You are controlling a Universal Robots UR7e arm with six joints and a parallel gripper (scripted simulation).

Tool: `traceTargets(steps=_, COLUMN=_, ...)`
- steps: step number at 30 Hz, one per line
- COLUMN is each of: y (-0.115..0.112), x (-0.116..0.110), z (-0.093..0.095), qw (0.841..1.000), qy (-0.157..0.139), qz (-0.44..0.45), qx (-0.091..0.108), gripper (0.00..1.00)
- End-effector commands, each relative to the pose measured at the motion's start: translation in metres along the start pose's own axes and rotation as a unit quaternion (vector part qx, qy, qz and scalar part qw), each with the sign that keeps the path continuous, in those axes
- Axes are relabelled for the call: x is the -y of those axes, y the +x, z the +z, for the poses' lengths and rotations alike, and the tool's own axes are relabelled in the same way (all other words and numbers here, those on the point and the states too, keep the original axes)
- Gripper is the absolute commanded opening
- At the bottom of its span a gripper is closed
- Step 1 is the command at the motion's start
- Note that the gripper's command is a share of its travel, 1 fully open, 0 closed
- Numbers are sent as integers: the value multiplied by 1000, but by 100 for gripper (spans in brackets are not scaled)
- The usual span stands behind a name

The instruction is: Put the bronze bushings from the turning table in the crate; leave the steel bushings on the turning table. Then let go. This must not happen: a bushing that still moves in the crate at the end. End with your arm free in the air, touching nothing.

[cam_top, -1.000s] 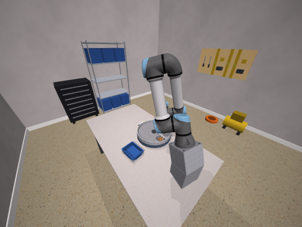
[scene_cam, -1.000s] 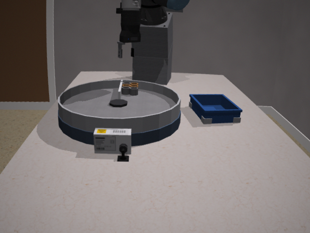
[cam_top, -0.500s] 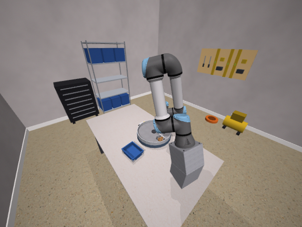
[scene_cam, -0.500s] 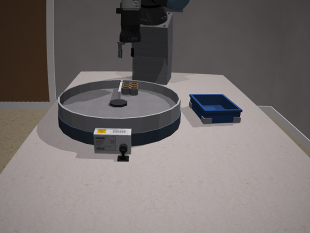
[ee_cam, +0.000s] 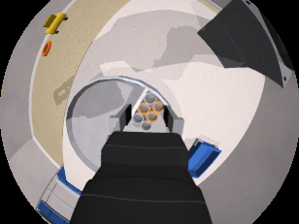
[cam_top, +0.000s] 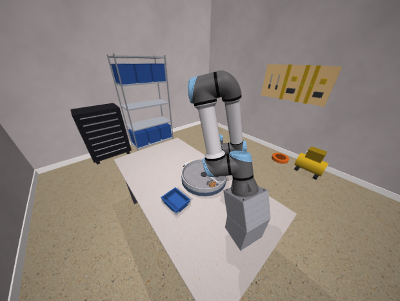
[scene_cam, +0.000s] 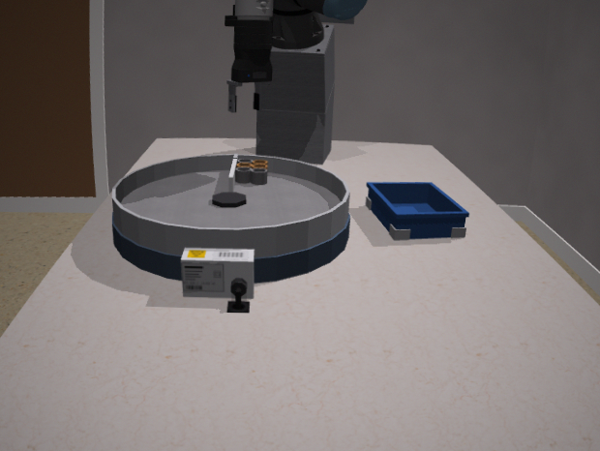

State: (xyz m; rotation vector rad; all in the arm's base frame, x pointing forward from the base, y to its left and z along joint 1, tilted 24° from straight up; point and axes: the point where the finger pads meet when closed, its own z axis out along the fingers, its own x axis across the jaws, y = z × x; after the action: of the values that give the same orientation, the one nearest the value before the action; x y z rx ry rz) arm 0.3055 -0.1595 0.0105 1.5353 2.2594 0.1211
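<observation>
So the three bronze bushings (cam_top: 212,184) (scene_cam: 259,165) (ee_cam: 151,112) are sitting bunched together on the turning table (cam_top: 206,190) (scene_cam: 169,236) (ee_cam: 69,120), just below the middle of the wrist frame. Three steel bushings (scene_cam: 259,177) (ee_cam: 147,129) are crowding in around them, one on the upper side of the bunch and two on the lower side in that same view. The pale divider (scene_cam: 232,170) (ee_cam: 140,101) is running along just beside the bunch, and in the exterior frame it's reaching toward the dark hub (cam_top: 203,174) (scene_cam: 228,198). The end effector (scene_cam: 244,103) (ee_cam: 148,115) is hanging in the air at the upper middle of the exterior frame, fingers spread wide with nothing between them. From the wrist view those fingers are showing on either side of the bunch, but they aren't touching it. The blue crate (cam_top: 169,206) (scene_cam: 436,225) (ee_cam: 204,159) is resting on the desk (cam_top: 180,245) (scene_cam: 315,363) (ee_cam: 233,96), apart from the turning table, right of center in the exterior frame, and I'm seeing no bushings inside. A white labeled box (scene_cam: 218,274) is standing just in front of the table's rim, lower left of center there. Further out, the shelf rack (cam_top: 167,97) is standing in the upper left of the top frame, while the yellow compressor (cam_top: 310,163) (ee_cam: 57,22) is sitting on the floor at the right.

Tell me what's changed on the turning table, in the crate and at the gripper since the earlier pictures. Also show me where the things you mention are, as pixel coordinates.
Nothing visibly changed: no pick, no release. The open gripper (scene_cam: 244,105) (ee_cam: 148,115) stayed above the turning table (cam_top: 203,191) (scene_cam: 218,241), bushings (cam_top: 211,184) (scene_cam: 259,176) (ee_cam: 148,112) clustered there, crate (cam_top: 169,205) (scene_cam: 429,213) (ee_cam: 206,160) in place.
</observation>
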Motion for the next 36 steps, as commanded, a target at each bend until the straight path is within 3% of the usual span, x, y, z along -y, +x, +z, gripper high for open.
traceTargets(steps=1, y=0, x=0, z=0, qw=1000, qy=0, qz=0, qx=0, gripper=100)
traceTargets(steps=11, y=0, x=0, z=0, qw=1000, qy=0, qz=0, qx=0, gripper=100)
traceTargets(steps=12, y=2, x=-5, z=6, qw=1000, qy=0, qz=13, qx=0, gripper=27)
traceTargets(steps=16, y=11, x=-25, z=29, qw=998, qy=0, qz=65, qx=0, gripper=27)
traceTargets(steps=28, y=11, x=-25, z=29, qw=998, qy=0, qz=65, qx=0, gripper=27)
traceTargets(steps=33, y=22, x=-49, z=56, qw=992, qy=-2, qz=128, qx=-3, gripper=27)
traceTargets(steps=36, y=22, x=-49, z=56, qw=992, qy=-2, qz=128, qx=-3, gripper=27)
